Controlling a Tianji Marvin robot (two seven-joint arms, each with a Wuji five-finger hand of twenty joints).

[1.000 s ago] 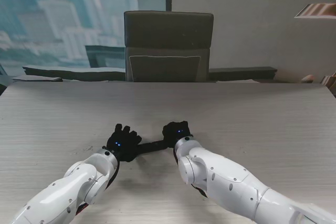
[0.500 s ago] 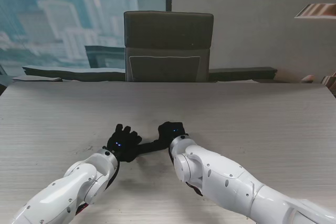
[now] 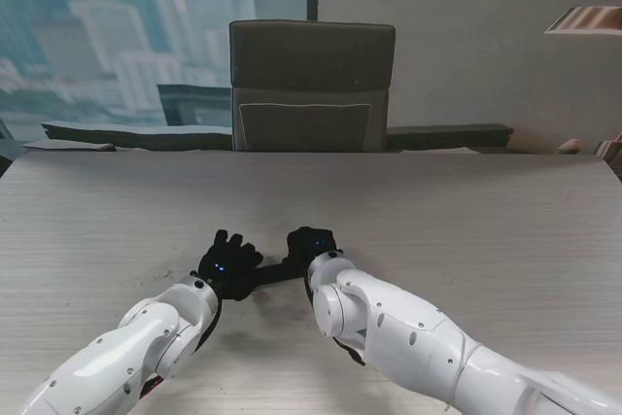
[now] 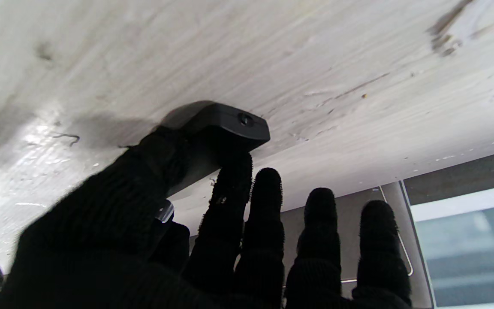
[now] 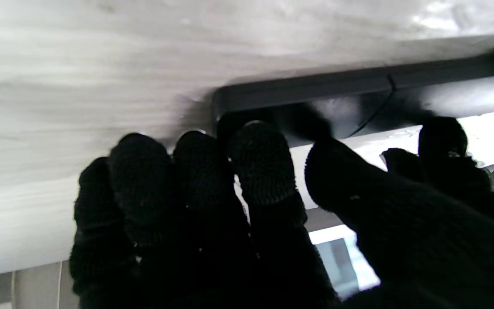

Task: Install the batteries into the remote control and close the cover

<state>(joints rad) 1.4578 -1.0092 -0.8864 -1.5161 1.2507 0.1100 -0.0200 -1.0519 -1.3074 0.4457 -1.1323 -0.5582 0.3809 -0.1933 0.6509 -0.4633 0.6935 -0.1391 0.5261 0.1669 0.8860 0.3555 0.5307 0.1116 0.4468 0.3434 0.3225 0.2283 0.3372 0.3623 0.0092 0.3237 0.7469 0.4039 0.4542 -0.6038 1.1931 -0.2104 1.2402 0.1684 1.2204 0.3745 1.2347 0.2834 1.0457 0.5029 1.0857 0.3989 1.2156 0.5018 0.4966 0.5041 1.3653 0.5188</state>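
Lying flat on the worktop [image 3: 466, 230], the remote control [image 3: 277, 270] looks light, stiff and smooth, pinned at one end by the left hand [image 3: 228, 261] and at the other by the right hand [image 3: 311, 241], fingers [image 5: 260, 167] curled on its edges.

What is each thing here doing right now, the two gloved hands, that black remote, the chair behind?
Remote control: lying flat on the table, back up, held at both ends.
Cover: on the remote; whether fully latched, cannot tell.
Left hand: thumb and forefinger closed on one end of the remote, other fingers spread.
Right hand: fingers and thumb closed on the other end.
Chair: empty, pushed up to the table's far edge.
Batteries: not visible.
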